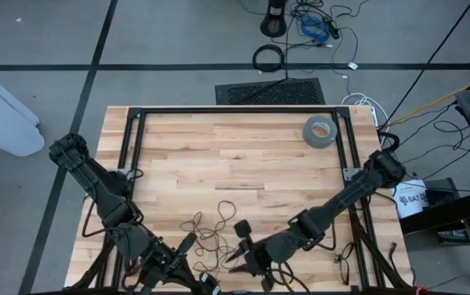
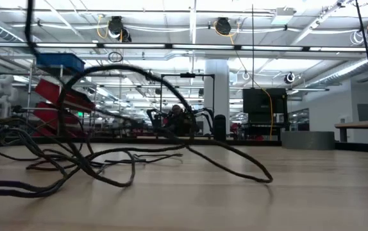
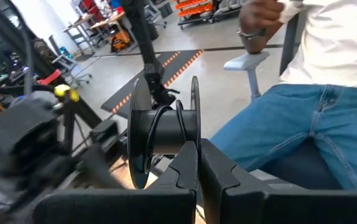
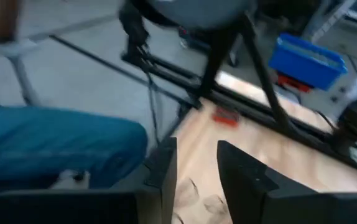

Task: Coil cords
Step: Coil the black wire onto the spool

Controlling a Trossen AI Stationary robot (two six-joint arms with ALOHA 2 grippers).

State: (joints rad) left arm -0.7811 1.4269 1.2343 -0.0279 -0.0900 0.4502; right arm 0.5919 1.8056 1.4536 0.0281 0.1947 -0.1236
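At the near edge of the table point(image 1: 235, 156), both arms are reaching down close together. The left gripper point(image 3: 197, 163) is sitting with its fingers pressed together, and just beyond their tips a black spool point(image 3: 161, 129) is standing with a turn of thin wire around its core; whether the fingers are pinching any wire cannot be told. The right gripper point(image 4: 194, 163) is holding its fingers spread, a clear gap showing between them, with bare wood and nothing gripped in that gap.

The cord point(image 1: 209, 231), a very thin black wire, is lying in loose, tangled loops on the wood, just ahead of the left gripper's tips and to the side of the right gripper's spread fingers. In the low view the same wire is arching up off the table in one tall loop and trailing across the surface in several flat strands.

Well beyond both grippers, near the far right corner, a grey tape roll point(image 1: 319, 130) is lying flat. A person in blue jeans point(image 3: 290, 130) is sitting just past the table edge.
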